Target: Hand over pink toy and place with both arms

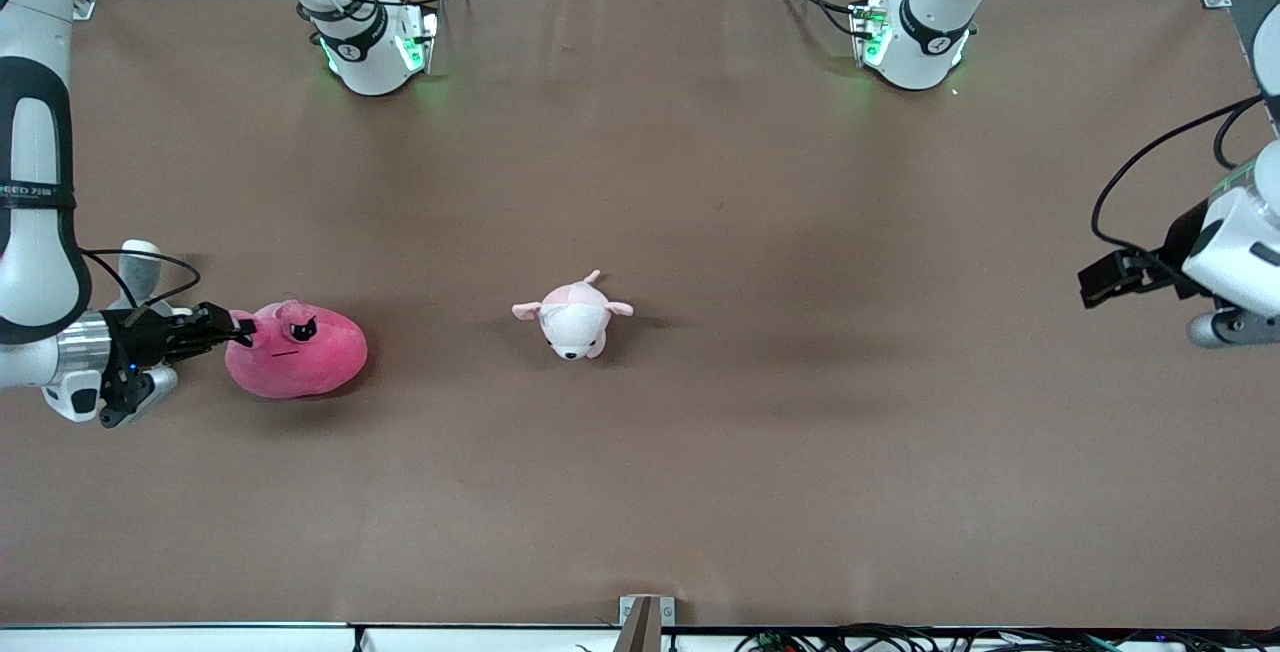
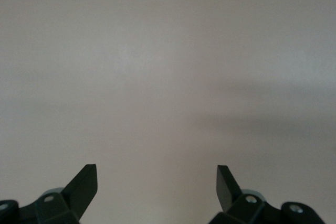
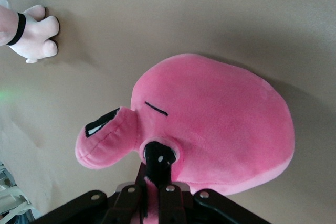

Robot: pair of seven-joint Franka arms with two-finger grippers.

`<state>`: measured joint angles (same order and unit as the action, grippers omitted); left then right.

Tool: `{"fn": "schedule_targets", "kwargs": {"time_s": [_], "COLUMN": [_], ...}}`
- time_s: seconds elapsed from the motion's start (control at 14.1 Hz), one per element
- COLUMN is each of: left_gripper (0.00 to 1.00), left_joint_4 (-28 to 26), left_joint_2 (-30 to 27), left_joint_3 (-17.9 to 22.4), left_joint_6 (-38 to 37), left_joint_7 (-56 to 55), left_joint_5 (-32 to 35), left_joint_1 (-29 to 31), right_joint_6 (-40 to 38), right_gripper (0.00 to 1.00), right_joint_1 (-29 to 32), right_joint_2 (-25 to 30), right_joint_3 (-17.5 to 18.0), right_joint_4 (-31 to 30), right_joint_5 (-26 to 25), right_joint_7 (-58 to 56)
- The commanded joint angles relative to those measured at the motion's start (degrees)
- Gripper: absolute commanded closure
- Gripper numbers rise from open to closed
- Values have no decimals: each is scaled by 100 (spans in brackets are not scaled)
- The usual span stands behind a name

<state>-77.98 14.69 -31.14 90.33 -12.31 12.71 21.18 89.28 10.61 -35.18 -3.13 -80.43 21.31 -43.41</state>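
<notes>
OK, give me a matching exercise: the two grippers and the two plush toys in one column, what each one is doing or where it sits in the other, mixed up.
1. left gripper
2. right gripper
3. pink toy
4. pale plush animal

A. shut on the pink toy
B. mid-table, untouched
C. open, holding nothing, moving
D. at the right arm's end of the table, pinched at its edge

Pairs: 1-C, 2-A, 3-D, 4-B

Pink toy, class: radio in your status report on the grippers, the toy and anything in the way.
Right gripper jaws shut on pink toy, toy on table. Left gripper jaws open, moving at its end. Pale plush lies mid-table between them.
</notes>
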Motion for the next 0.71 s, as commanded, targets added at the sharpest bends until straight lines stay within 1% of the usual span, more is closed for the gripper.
{"fn": "schedule_targets", "kwargs": {"time_s": [0.0,0.07,0.21,0.28,0.36,0.43,0.64], "left_gripper": [0,0,0,0,0,0,0], "left_joint_4": [-112,-129,-147,-147,-173,-321,-525], "left_joint_2": [-334,-448,-668,-713,-800,-914,-1178], "left_joint_3": [484,817,1799,2083,2208,2287,2788], "left_joint_6": [-225,-235,-506,-559,-577,-577,-569], "left_joint_7": [551,763,975,1063,1186,1274,1493], "left_joint_5": [-399,-531,-690,-751,-882,-988,-1112], "left_joint_1": [-140,-366,-1173,-1360,-1388,-1423,-1704], "right_joint_6": [150,212,230,204,143,107,-42], "right_gripper": [71,1,0,0,0,0,0], "right_joint_1": [99,56,46,46,46,46,46], "right_joint_2": [-103,-103,-77,-68,-59,-16,133], "right_joint_3": [102,102,102,102,102,102,93], "right_joint_4": [106,106,133,255,439,562,826], "right_joint_5": [75,66,58,66,40,14,5], "right_joint_7": [-54,16,52,226,428,482,500]}}
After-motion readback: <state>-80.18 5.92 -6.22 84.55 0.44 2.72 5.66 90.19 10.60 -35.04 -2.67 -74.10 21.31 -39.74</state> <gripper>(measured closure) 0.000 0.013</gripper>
